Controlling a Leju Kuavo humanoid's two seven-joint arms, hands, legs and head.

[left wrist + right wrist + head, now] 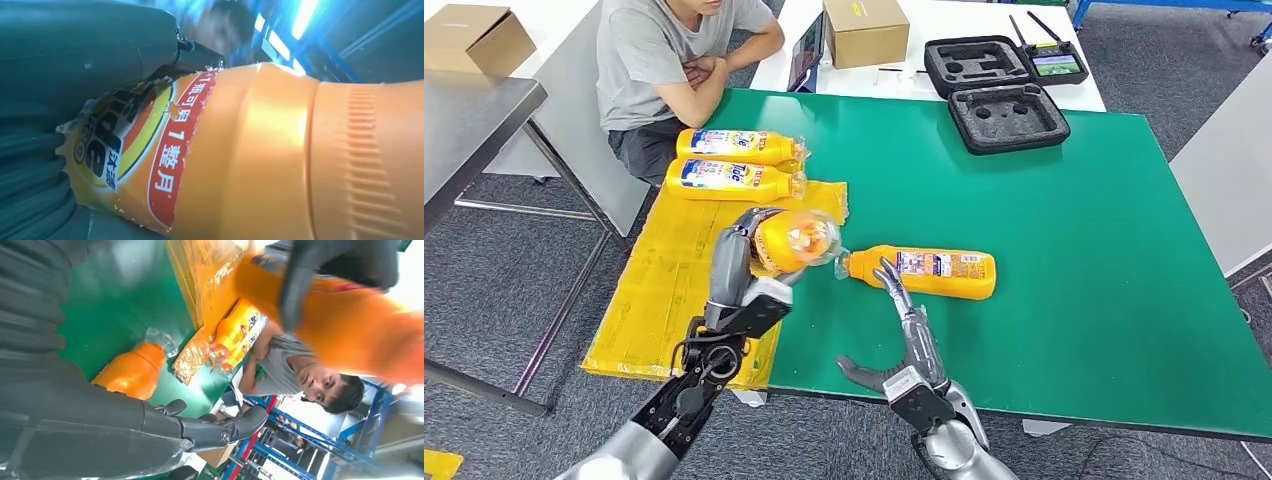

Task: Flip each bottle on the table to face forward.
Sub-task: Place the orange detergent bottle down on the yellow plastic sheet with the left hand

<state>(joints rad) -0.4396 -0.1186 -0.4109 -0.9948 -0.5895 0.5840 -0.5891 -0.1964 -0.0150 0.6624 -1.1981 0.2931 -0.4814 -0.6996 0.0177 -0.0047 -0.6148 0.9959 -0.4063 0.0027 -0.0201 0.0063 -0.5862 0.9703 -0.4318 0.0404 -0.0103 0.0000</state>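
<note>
Green table [1074, 250]; left robot hand [749, 250] grasps bottle [799, 240]; right robot hand [904, 330] released.

I see a matt green table top [1074, 250] under a crinkled, shiny yellow plastic sheet [664, 290]. The bottles [734, 180] look like glossy orange plastic with clear caps. The one in my left hand [739, 265] has a printed label [165, 165], its edge rough and torn, and fine ribbing moulded into smooth plastic. My hands are dark, smooth plastic with a slight sheen; the arms are silver metal. An open black case holds matt foam. The boxes [866, 30] are plain brown cardboard. The floor [504, 290] is rough grey carpet.
</note>
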